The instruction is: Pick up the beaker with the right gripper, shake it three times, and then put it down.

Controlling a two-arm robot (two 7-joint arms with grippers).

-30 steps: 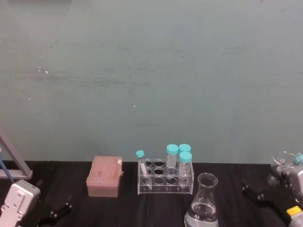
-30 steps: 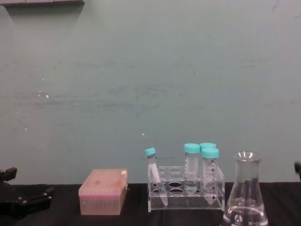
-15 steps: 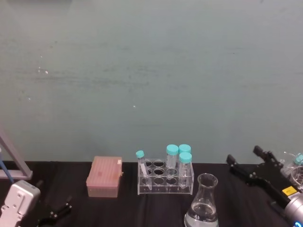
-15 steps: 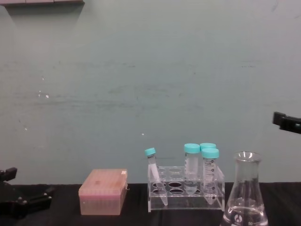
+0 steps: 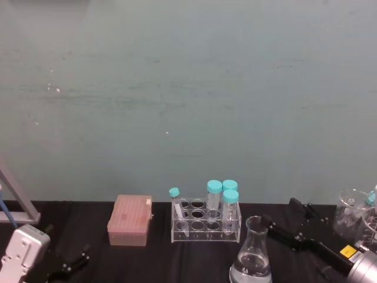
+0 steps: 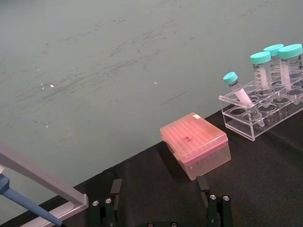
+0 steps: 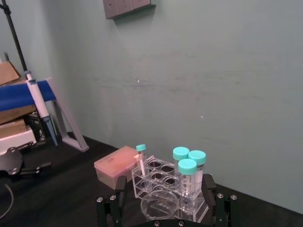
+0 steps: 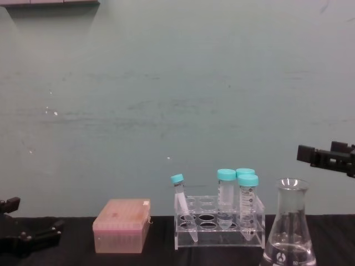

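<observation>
The beaker (image 5: pixel 253 254) is a clear conical flask with a little liquid, standing on the black table in front of the tube rack. The chest view has the beaker (image 8: pixel 289 230) at the lower right. My right gripper (image 5: pixel 279 213) hovers open just right of its neck. From the chest, the right gripper (image 8: pixel 319 153) is slightly above and to the right of the rim, not touching. In the right wrist view the beaker's round rim (image 7: pixel 160 204) lies between the spread fingers of the right gripper (image 7: pixel 163 195). My left gripper (image 6: pixel 159 190) rests open and low at the table's left (image 8: pixel 33 217).
A clear rack (image 5: pixel 206 223) with several teal-capped tubes (image 5: pixel 230 197) stands just behind the beaker. A pink tip box (image 5: pixel 130 220) sits left of the rack. A small glass vessel (image 5: pixel 351 211) stands at the far right. A pipette stand (image 7: pixel 45 106) is at the far left.
My right gripper rose from low at the right, then swung left and dipped down close to the beaker's neck. The beaker and the left arm have not moved.
</observation>
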